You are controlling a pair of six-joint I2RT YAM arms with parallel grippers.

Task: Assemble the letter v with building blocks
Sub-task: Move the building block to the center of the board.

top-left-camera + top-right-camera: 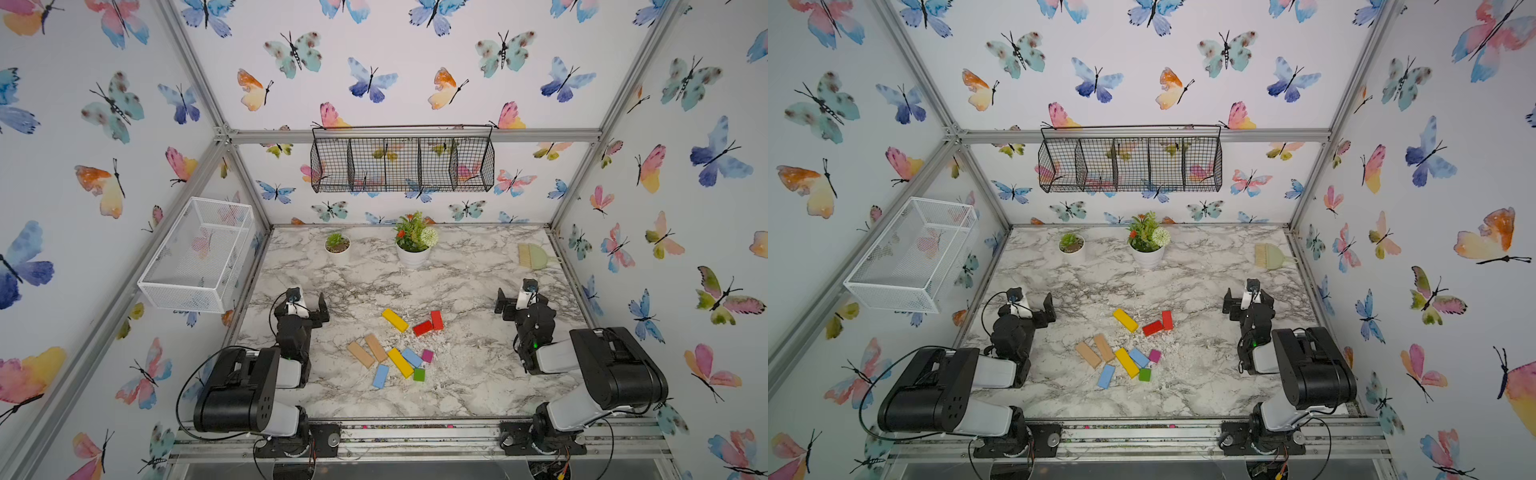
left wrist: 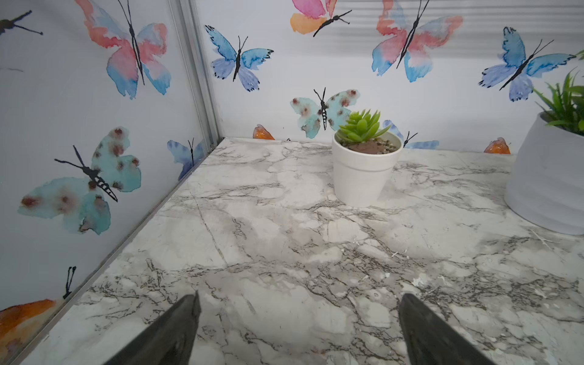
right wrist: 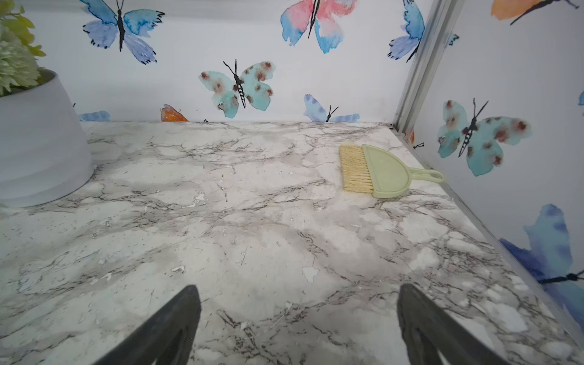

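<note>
The building blocks lie loose mid-table in both top views: a yellow bar, two red bars, two tan bars, another yellow bar, two light blue bars, a magenta cube and a green cube. They form no letter v. My left gripper is open and empty, left of the blocks. My right gripper is open and empty, right of them. Both wrist views show only bare marble between the fingers; the blocks are out of view there.
At the back of the marble table stand a small succulent pot and a larger flower pot. A green hand brush lies at the back right. A white mesh basket hangs on the left wall and a black wire basket on the back wall.
</note>
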